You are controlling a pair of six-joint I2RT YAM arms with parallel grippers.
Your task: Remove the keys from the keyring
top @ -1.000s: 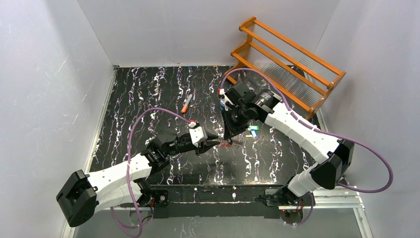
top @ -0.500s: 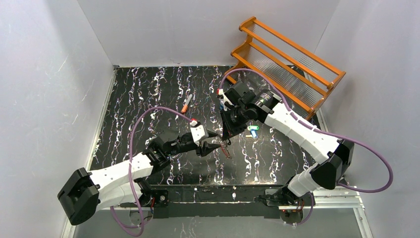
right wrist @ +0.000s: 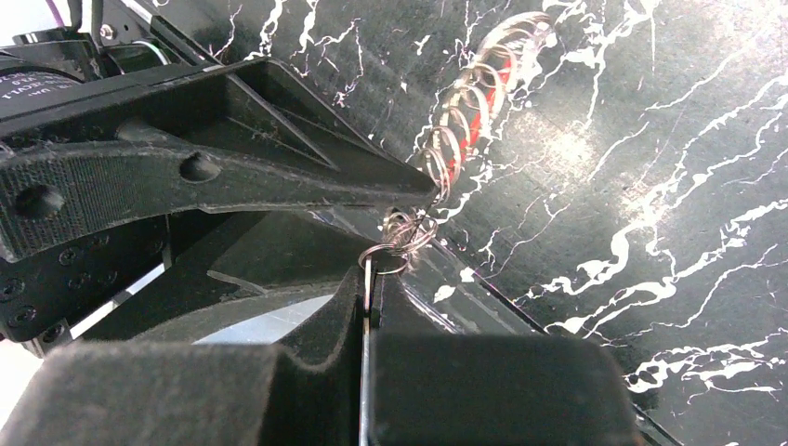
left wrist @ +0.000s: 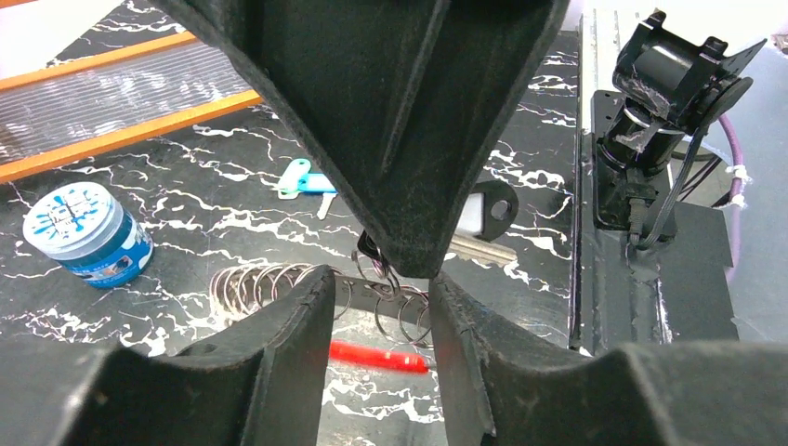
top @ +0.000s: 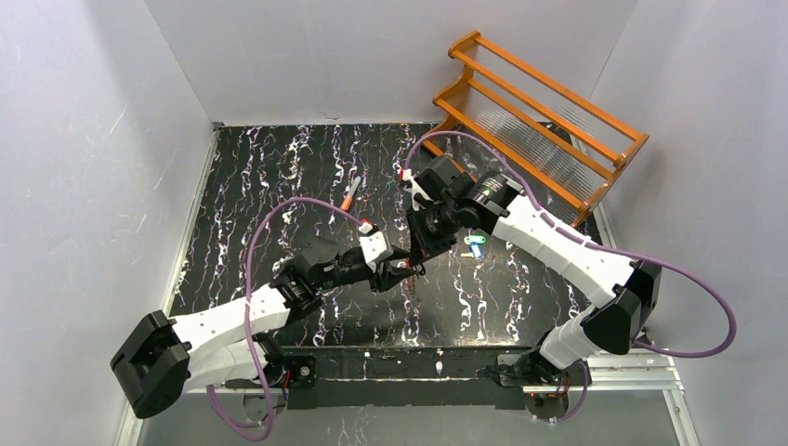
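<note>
The keyring (left wrist: 269,283) is a silvery coil with a red section (left wrist: 376,356). It is stretched out well above the black table, and it also shows in the right wrist view (right wrist: 465,121) and the top view (top: 409,282). My right gripper (right wrist: 370,279) is shut on a thin metal key (right wrist: 368,307), whose small ring hooks onto the coil. My left gripper (left wrist: 381,307) is open, with the coil running across the gap between its fingers (left wrist: 269,353). The two grippers meet tip to tip at mid-table (top: 409,263).
A silvery key with a black head (left wrist: 479,249) hangs at the right gripper, and a blue key (left wrist: 302,178) lies on the table beyond the coil. A blue tin (left wrist: 88,232) stands to the left. An orange rack (top: 539,102) is at the back right, and an orange-handled tool (top: 349,195) lies further back.
The right gripper has shifted a little to the left. The keyring has moved left with it, and the right gripper has kept its hold.
</note>
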